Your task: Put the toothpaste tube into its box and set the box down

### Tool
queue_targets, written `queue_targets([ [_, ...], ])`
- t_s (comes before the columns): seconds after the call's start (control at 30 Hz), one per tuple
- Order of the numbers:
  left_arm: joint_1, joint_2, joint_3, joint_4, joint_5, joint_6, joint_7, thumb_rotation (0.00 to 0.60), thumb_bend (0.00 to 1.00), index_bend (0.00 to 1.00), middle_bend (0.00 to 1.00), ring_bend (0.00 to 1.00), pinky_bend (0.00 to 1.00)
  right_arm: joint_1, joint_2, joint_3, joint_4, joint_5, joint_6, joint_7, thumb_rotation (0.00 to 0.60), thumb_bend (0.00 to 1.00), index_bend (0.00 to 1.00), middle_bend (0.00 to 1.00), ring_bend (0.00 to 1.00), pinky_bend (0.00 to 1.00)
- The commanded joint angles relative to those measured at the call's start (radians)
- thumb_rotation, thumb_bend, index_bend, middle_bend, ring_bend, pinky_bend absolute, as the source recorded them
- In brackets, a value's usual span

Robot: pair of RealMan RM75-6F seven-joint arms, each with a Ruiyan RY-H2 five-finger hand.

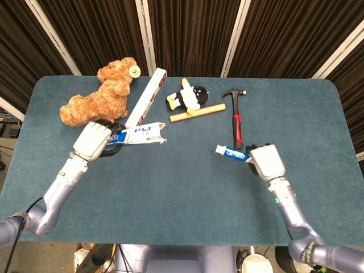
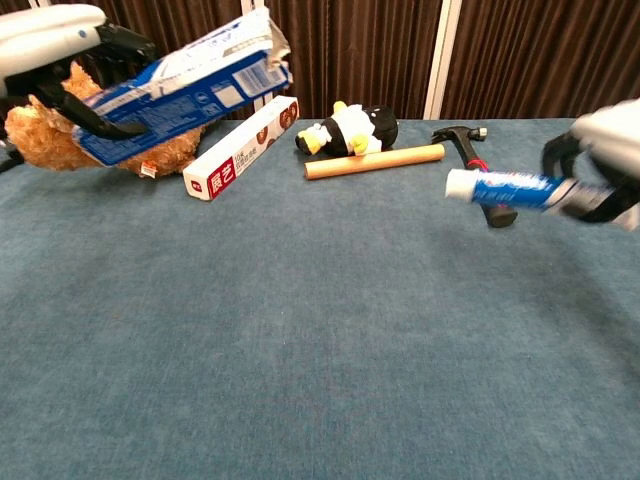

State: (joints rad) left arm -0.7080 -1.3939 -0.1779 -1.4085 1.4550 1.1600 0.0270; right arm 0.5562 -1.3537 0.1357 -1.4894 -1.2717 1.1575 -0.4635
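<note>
At the right edge of the frame, nearest the viewer, the robot's right hand (image 1: pixel 267 161) is grasping the toothpaste tube (image 2: pixel 508 189) by its tail end, holding it clear of the blue-green table (image 1: pixel 187 193) with the white cap pointing toward the centre of the frame. At the left side, the left hand (image 1: pixel 92 140) is gripping the blue and white toothpaste box (image 2: pixel 180 88), fingers wrapped around its closed end; the box is hanging in the air, tilting upward, and its open flapped mouth is facing right toward the tube, the two well apart. Farther back, a black hammer with a red grip (image 1: pixel 236 118) is lying just behind the tube, in the centre right of the frame. To the left of it, a wooden dowel (image 1: pixel 197 112) is resting against a small black and white penguin toy (image 1: pixel 190 97). A long white carton with a red end (image 2: pixel 241 146) is lying diagonally in the upper left, and a brown teddy bear (image 1: pixel 101 94) is sprawling behind the box, near the table's far left corner.
</note>
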Motion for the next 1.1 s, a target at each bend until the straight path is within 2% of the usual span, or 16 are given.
queue_targets([
  [0.03, -0.014, -0.049, -0.004, 0.018, 0.015, 0.012, -0.010, 0.600, 0.42, 0.40, 0.51, 0.46, 0.44, -0.023, 0.108, 0.018, -0.062, -0.026, 0.042, 0.010, 0.600, 0.36, 0.67, 0.69, 0.68, 0.57],
  [0.17, -0.038, -0.128, -0.011, 0.059, 0.013, 0.003, -0.007, 0.600, 0.42, 0.40, 0.51, 0.46, 0.44, -0.047, 0.221, 0.038, -0.105, -0.024, 0.068, 0.035, 0.600, 0.36, 0.67, 0.69, 0.68, 0.57],
  [0.33, -0.073, -0.218, -0.035, 0.104, -0.018, -0.024, 0.004, 0.600, 0.42, 0.40, 0.51, 0.46, 0.44, -0.063, 0.315, 0.052, -0.127, -0.030, 0.075, 0.070, 0.600, 0.36, 0.67, 0.69, 0.68, 0.57],
  [0.77, -0.218, -0.383, -0.151, 0.195, -0.065, -0.076, 0.030, 0.600, 0.42, 0.39, 0.50, 0.45, 0.44, -0.028, 0.455, 0.100, -0.145, -0.084, 0.057, 0.107, 0.600, 0.36, 0.67, 0.69, 0.68, 0.57],
  [1.1, -0.288, -0.428, -0.202, 0.255, -0.096, -0.105, 0.025, 0.600, 0.42, 0.39, 0.50, 0.45, 0.44, 0.008, 0.529, 0.131, -0.193, -0.158, 0.063, 0.105, 0.600, 0.36, 0.67, 0.69, 0.68, 0.57],
])
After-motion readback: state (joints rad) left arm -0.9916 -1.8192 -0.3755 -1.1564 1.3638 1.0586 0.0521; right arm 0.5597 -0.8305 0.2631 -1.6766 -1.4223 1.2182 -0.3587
